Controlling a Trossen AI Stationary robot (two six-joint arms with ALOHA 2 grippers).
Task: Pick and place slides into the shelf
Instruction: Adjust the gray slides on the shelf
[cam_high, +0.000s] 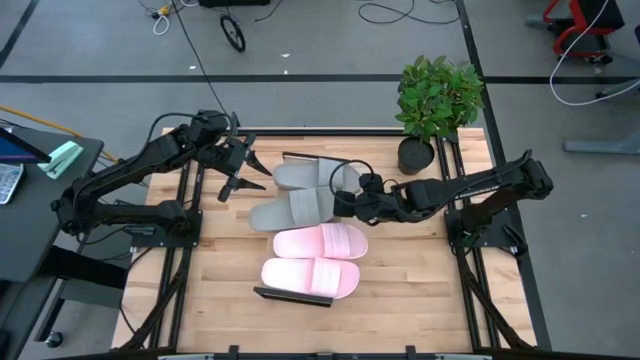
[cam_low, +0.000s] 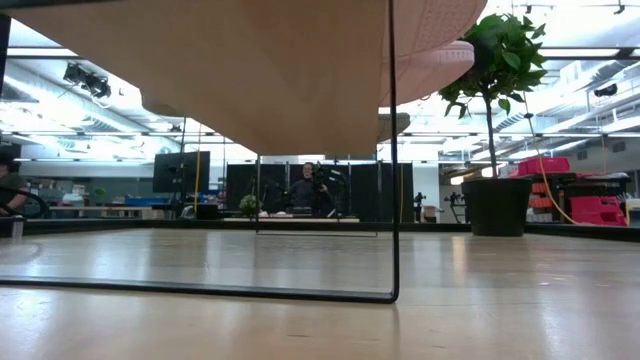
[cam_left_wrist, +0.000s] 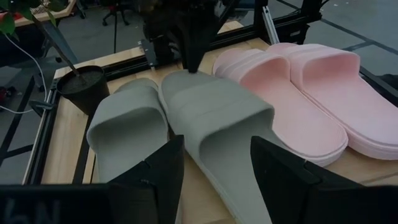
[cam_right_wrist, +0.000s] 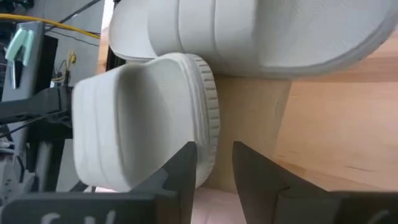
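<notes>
Two grey slides (cam_high: 300, 176) (cam_high: 293, 211) and two pale pink slides (cam_high: 321, 241) (cam_high: 310, 277) lie side by side, soles down, on the shelf's (cam_high: 291, 296) plank top. The low view shows the shelf's underside (cam_low: 250, 70) and its thin black frame (cam_low: 392, 200). My right gripper (cam_high: 352, 200) (cam_right_wrist: 214, 168) stands at the toe end of the nearer grey slide (cam_right_wrist: 143, 124), fingers slightly apart with the slide's toe rim between them. My left gripper (cam_high: 243, 172) (cam_left_wrist: 214, 174) hovers open beside the grey slides' heel ends (cam_left_wrist: 205, 118). My right gripper comes slanting down from the table's right side at the nearer grey slide's toe rim (cam_right_wrist: 210, 127). One finger (cam_right_wrist: 186, 171) stands right beside that rim. Whether it touches the rim, I cannot tell. The slide is tilted, its toe end raised off the shelf.
A potted plant (cam_high: 436, 105) (cam_low: 495, 120) stands at the table's far right corner, just behind my right arm. Bare tabletop lies to the right of the pink slides (cam_high: 420, 270). A person (cam_low: 305, 190) stands in the room far behind the table.
</notes>
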